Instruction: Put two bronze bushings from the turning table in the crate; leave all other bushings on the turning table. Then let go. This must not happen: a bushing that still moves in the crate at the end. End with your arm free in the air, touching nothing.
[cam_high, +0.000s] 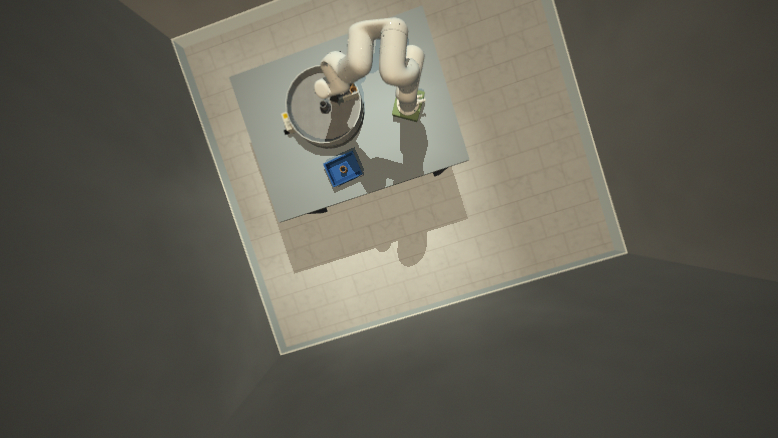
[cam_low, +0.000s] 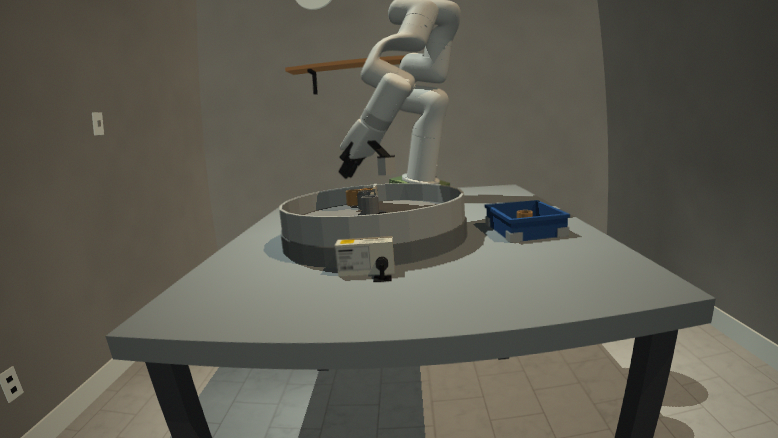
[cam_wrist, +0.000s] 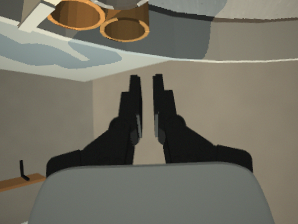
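Observation:
My gripper (cam_low: 347, 170) (cam_wrist: 147, 88) is shut to a narrow gap, with nothing between its fingers. It is tilted and hangs above the far side of the turning table (cam_high: 307, 114) (cam_low: 326, 231). Two bronze bushings (cam_wrist: 76, 16) (cam_wrist: 125, 31) stand side by side, ahead of the fingertips in the wrist view. Bronze also shows near the arm in the top view (cam_high: 352, 88) and at the far part of the turning table in the exterior view (cam_low: 352, 196). One bronze bushing (cam_high: 343, 169) (cam_low: 524, 213) is in the blue crate (cam_high: 353, 159) (cam_low: 536, 231).
A dark grey bushing (cam_high: 325, 107) (cam_low: 369, 204) stands on the turning table. A pale bar (cam_high: 348, 98) (cam_wrist: 36, 15) lies beside the bronze bushings. The turning table has a raised rim. A white box (cam_high: 286, 122) (cam_low: 353, 258) with a small black object stands outside it.

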